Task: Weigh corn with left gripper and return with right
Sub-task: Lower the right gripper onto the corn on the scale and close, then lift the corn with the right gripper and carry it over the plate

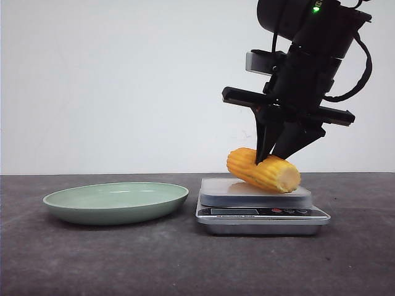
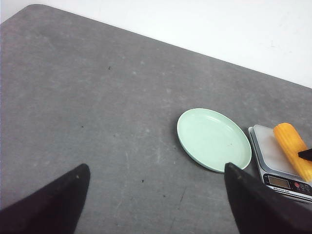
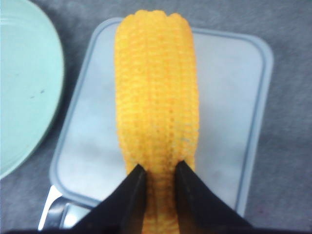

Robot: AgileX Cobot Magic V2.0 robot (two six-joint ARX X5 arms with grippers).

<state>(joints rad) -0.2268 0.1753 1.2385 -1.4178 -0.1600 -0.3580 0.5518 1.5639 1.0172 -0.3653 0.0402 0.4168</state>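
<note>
The corn (image 1: 262,169), a short yellow-orange cob, lies tilted on the scale's platform (image 1: 216,190), its left end a little off the surface. My right gripper (image 1: 268,159) comes down from above and is shut on the corn around its middle. In the right wrist view its fingertips (image 3: 138,171) pinch the cob (image 3: 156,97) over the platform (image 3: 224,97). My left gripper (image 2: 156,166) is open and empty above bare table, well to the left of the green plate (image 2: 213,139). It is out of the front view. The corn also shows in the left wrist view (image 2: 292,146).
The green plate (image 1: 117,200) sits on the dark grey table left of the silver kitchen scale (image 1: 259,213), close beside it. A white wall stands behind the table's far edge. The plate's edge shows in the right wrist view (image 3: 24,87).
</note>
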